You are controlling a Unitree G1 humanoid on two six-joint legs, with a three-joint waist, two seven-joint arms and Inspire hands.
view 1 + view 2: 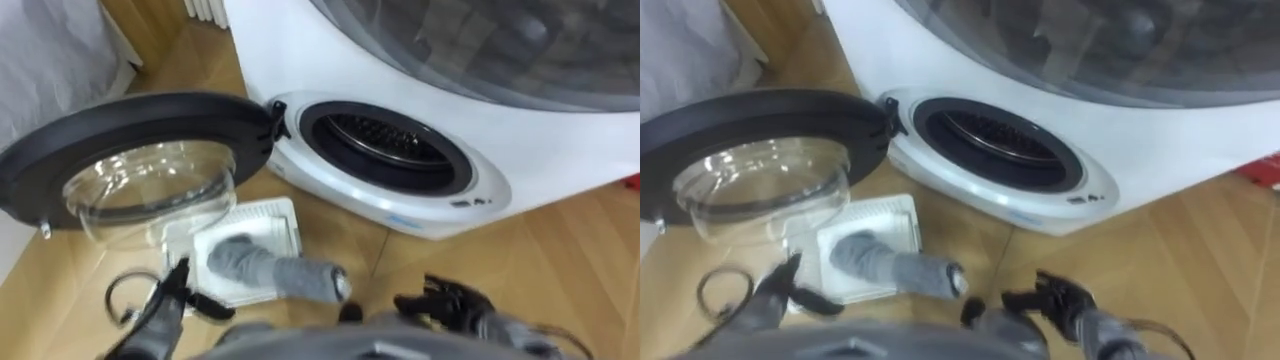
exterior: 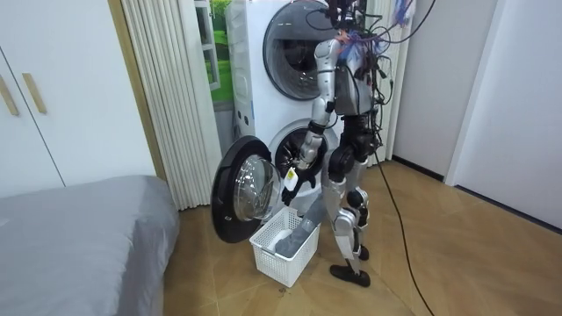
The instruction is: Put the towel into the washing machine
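Observation:
A grey rolled towel (image 1: 270, 270) lies in a white plastic basket (image 1: 270, 212) on the wooden floor, its end poking over the basket's right side. Behind it the washing machine's round drum opening (image 1: 385, 145) gapes dark. Its glass door (image 1: 140, 165) is swung wide open to the left. My left hand (image 1: 172, 295) hangs low beside the basket's left side with fingers loose, holding nothing. At the lower right my right hand (image 1: 450, 300) is open and apart from the towel. In the room view I stand upright facing the machine, basket (image 2: 281, 263) at my feet.
A second machine (image 2: 299, 44) is stacked above the washer. The open door (image 2: 241, 189) juts out over the floor to the left of the basket. A grey bed (image 2: 79, 237) and a pleated curtain (image 2: 167, 96) are on the room view's left. A red object (image 1: 632, 182) lies at the right edge.

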